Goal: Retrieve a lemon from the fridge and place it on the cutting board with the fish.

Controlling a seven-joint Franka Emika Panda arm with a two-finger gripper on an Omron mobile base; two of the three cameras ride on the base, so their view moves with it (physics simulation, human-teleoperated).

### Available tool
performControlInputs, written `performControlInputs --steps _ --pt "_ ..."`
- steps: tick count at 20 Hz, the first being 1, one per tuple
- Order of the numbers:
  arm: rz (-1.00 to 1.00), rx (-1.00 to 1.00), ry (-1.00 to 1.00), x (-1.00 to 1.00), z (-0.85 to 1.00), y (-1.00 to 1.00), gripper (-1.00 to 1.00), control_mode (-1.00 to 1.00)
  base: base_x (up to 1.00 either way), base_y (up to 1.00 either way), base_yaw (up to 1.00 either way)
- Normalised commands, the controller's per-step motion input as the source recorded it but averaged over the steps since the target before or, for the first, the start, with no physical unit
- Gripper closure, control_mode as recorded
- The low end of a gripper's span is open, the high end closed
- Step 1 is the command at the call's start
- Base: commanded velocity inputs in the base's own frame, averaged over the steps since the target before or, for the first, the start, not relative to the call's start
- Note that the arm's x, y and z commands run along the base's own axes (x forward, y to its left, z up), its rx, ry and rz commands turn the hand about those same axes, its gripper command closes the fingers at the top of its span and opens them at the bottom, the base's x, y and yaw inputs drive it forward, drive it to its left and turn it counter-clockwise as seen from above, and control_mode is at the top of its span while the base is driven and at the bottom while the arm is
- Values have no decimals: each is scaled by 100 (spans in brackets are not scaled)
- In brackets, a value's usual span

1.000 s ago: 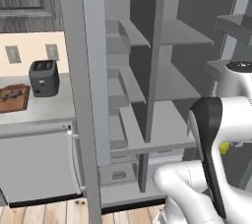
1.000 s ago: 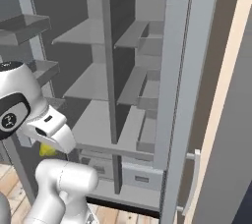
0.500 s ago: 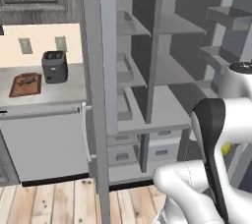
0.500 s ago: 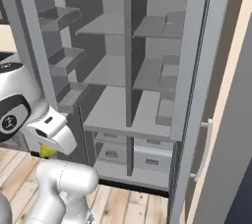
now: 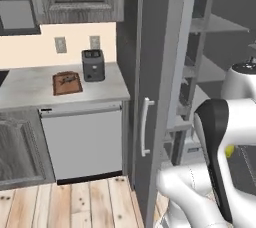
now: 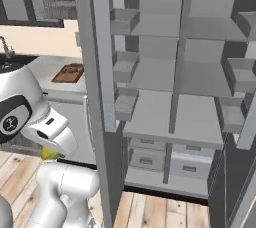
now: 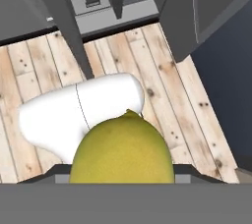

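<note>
The lemon (image 7: 121, 152) fills the bottom centre of the hand view, with my gripper (image 7: 121, 170) shut on it above the wooden floor. A sliver of the yellow lemon (image 5: 229, 150) peeks out beside my arm in the left base view, and the lemon (image 6: 48, 153) shows again under my wrist in the right base view. The cutting board (image 5: 67, 83) lies on the counter to the left, with the dark fish (image 5: 66, 78) on it. The board (image 6: 69, 73) also appears past the fridge door. The grey fridge (image 6: 170, 117) stands open.
A dark toaster (image 5: 93, 65) stands right of the board against the wall. The open fridge door (image 5: 155, 97) with its pale handle stands between my arm and the counter. A dishwasher front (image 5: 82, 142) sits under the counter. A sink tap (image 6: 6, 48) is further left.
Both base views have swung left, so the counter and board now sit nearer the middle and the fridge interior has shifted right. The lemon stays in my gripper.
</note>
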Motion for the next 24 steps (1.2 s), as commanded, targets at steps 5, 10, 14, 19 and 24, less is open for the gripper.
performControlInputs --steps 5,10,14,19,24 --pt "0 0 0 0 0 0 100 100 -29 100 -6" --pt "0 0 0 0 0 0 100 100 -26 86 -5" --pt "0 0 0 0 0 0 100 100 -16 71 -6" --pt "0 0 0 0 0 0 100 100 -2 86 -14" --pt "0 0 0 0 0 0 100 100 8 72 -17"
